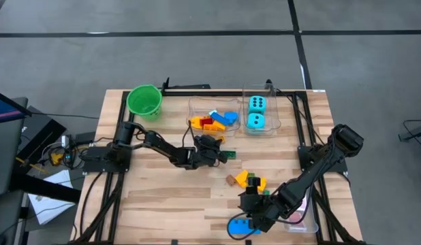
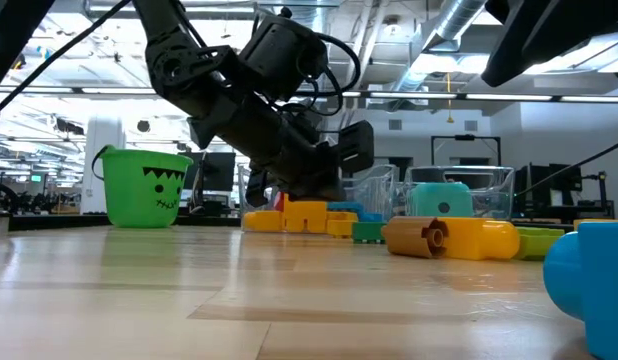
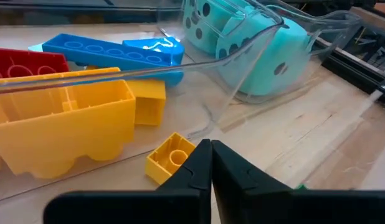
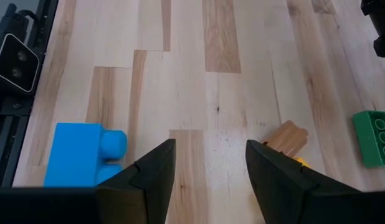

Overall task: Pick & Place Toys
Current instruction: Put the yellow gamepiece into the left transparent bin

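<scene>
Bare wood is lying open ahead of my right gripper, jaws gaping beside the blue block near the table's front edge. My left gripper is pressing shut beside a yellow block; its wrist view is showing the cyan die inside the clear tub.

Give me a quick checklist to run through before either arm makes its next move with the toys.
1. Left claw empty: ok, its fingers are closed together with nothing between them.
2. Left claw near toys: ok, it sits by the clear tub of blocks, with a small yellow block just ahead on the table.
3. Right claw open and empty: ok, bare wood shows between the fingers.
4. Right claw lined up on a toy: not ok, the blue block lies off to one side.
5. Dice put away: ok, both sit in a clear tub.
6. Green bucket contents: cannot tell.
</scene>
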